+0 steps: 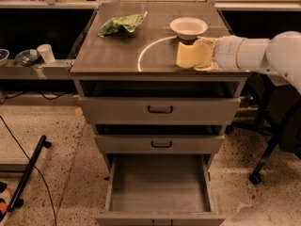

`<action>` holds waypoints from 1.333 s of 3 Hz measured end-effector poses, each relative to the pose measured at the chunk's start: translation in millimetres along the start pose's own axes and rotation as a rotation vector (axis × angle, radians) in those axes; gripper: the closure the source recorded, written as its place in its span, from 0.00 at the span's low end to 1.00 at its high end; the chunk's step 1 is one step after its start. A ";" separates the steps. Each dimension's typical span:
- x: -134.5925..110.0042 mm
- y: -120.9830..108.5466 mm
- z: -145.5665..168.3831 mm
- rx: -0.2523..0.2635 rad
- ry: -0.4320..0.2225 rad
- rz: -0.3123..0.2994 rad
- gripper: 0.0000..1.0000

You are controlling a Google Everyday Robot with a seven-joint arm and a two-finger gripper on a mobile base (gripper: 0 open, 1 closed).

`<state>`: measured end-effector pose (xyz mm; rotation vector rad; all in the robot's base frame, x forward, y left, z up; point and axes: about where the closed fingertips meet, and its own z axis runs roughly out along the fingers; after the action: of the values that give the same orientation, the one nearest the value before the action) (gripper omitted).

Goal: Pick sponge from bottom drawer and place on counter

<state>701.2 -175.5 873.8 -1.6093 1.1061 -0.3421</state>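
Observation:
The pale yellow sponge (189, 55) is held in my gripper (203, 56), which reaches in from the right on a white arm. The sponge hangs just above the right part of the grey-brown counter (113, 51), inside the white circle line and right in front of the white bowl. The gripper is shut on the sponge's right side. The bottom drawer (160, 185) is pulled open below and its plain grey inside holds nothing.
A white bowl (188, 28) stands at the back right of the counter. A wrinkly green cloth (121, 24) lies at the back left. Two shallower drawers (160, 109) with black handles sit above the open one. A side shelf at left holds a cup (46, 52).

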 end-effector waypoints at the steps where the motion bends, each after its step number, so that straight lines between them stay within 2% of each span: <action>1: 18.1 -18.5 18.8 0.019 0.054 0.105 0.84; 2: 17.8 -17.1 21.0 0.016 0.052 0.142 0.63; 4: 17.7 -17.0 21.1 0.016 0.052 0.142 0.15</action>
<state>733.5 -177.3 875.6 -1.5052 1.2473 -0.2998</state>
